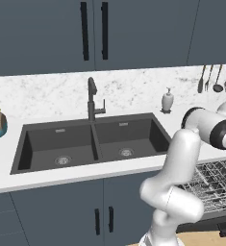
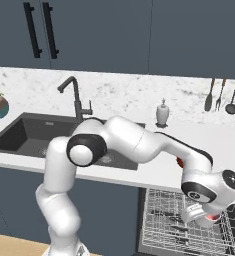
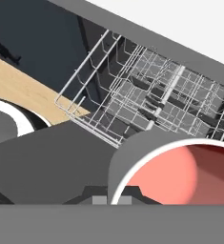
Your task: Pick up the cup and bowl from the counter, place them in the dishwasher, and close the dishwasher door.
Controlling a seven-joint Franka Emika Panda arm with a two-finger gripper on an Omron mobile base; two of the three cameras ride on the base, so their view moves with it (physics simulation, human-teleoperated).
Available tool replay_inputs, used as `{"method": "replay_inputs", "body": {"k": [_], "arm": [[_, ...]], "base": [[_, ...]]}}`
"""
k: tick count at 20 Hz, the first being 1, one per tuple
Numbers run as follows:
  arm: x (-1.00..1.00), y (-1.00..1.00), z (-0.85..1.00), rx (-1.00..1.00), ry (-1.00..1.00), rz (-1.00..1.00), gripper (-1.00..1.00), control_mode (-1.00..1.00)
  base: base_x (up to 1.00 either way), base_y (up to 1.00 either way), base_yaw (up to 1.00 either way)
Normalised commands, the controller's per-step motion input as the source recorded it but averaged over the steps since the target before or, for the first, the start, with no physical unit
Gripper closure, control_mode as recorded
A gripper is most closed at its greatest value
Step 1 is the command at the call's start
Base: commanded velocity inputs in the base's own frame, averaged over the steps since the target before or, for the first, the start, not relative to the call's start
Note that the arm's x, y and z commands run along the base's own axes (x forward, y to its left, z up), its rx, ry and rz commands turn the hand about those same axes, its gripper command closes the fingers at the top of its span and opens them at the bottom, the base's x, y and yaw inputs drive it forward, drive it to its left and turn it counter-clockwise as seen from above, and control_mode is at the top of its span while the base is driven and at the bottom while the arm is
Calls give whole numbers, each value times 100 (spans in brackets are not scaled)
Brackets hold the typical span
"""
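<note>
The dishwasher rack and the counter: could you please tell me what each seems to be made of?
The dishwasher rack looks like thin grey metal wire, perhaps coated: an open grid of slim rods. The counter looks like polished white stone or an imitation: pale, smooth, without speckles.

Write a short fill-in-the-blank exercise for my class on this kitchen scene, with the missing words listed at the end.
1. The gripper holds the cup above the dishwasher's wire ____.
2. The inside of the cup is coloured ____.
3. The soap dispenser stands on the counter, to the ____ of the black double sink.

Missing words: rack; red; right
</note>
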Motion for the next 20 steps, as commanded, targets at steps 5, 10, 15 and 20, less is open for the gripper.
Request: {"method": "replay_inputs", "body": {"k": [5, 10, 15, 20], "arm": [[-24, 10, 0, 4, 0, 6, 100, -100], [0, 5, 0, 15, -1, -5, 100, -100], [3, 6, 0, 15, 0, -8, 100, -100], [0, 1, 0, 18, 0, -5, 100, -100]], "base": [[0, 0, 0], [0, 0, 0], [0, 0, 0], [0, 0, 0]]}}
